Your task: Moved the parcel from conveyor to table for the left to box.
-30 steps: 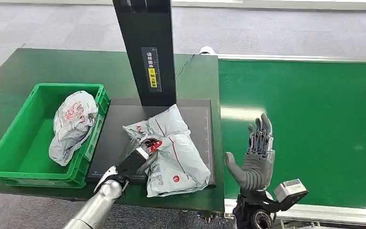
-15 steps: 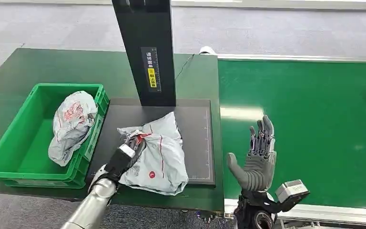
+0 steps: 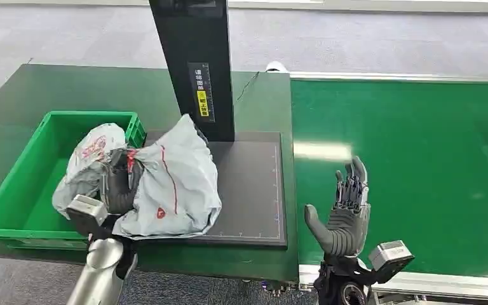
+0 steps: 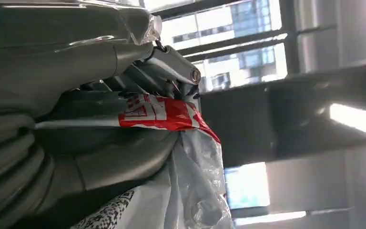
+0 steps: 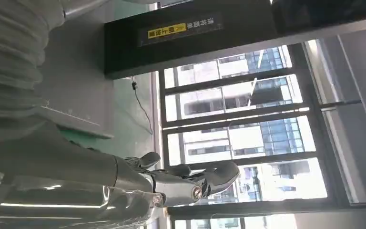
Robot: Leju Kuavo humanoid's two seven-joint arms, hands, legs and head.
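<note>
Left robot hand (image 3: 122,184) gripping parcel (image 3: 171,181), now lifting it off black mat (image 3: 248,190), swinging toward green box (image 3: 13,190) beside it. Parcel hanging over box rim; still being lifted. Right robot hand (image 3: 346,206) released, idling over conveyor (image 3: 419,165).

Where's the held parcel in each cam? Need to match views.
Head view: the grey parcel hangs from the left hand, left of centre, at the green crate's right wall.
Left wrist view: parcel fills the lower middle, its red-printed edge pinched in the hand.
Right wrist view: not in it.
Shared landmark: black post with yellow label, also in the right wrist view.
</note>
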